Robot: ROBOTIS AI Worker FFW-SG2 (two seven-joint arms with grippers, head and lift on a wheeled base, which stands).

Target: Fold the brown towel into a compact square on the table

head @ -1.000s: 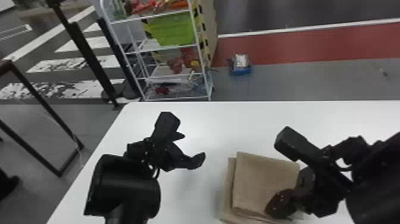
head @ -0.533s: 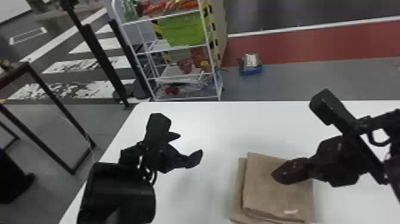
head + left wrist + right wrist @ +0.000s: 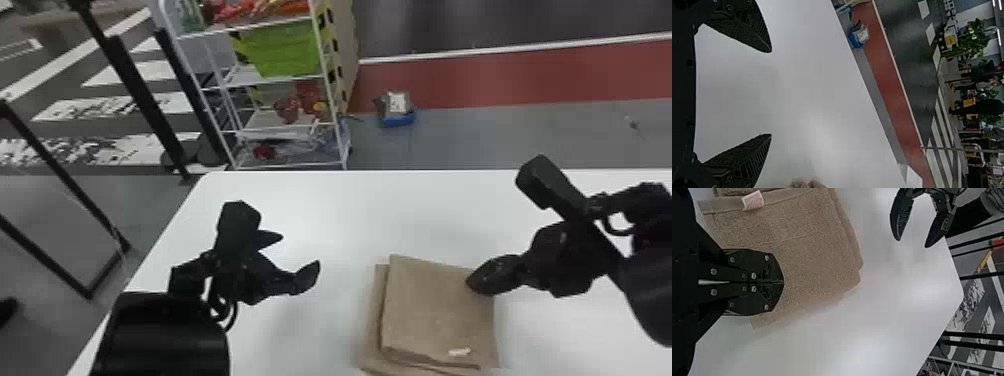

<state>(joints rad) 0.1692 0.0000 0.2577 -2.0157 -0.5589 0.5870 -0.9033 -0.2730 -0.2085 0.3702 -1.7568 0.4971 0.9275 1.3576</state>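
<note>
Folded in uneven layers, the brown towel (image 3: pixel 435 310) lies on the white table, a small pale tag near its front edge. My right gripper (image 3: pixel 472 285) is over the towel's right back part. In the right wrist view the right gripper (image 3: pixel 783 282) has its two fingers pressed together in front of the towel (image 3: pixel 809 246); nothing shows between them. To the left of the towel, my left gripper (image 3: pixel 301 257) is spread above bare table. The left wrist view shows the left gripper (image 3: pixel 770 93) with a wide gap between its fingers and a bit of towel (image 3: pixel 807 184) at the edge.
The white table (image 3: pixel 350 210) has its back edge beyond both arms. Behind it stand a wire shelf (image 3: pixel 280 125) with a green bin (image 3: pixel 285 50), and a small blue container (image 3: pixel 397 117) on the floor. Black posts and frames are at the left.
The right gripper has moved from the towel's front right part toward its back right, uncovering the tag. The head view has shifted slightly. The left gripper stays open beside the towel.
</note>
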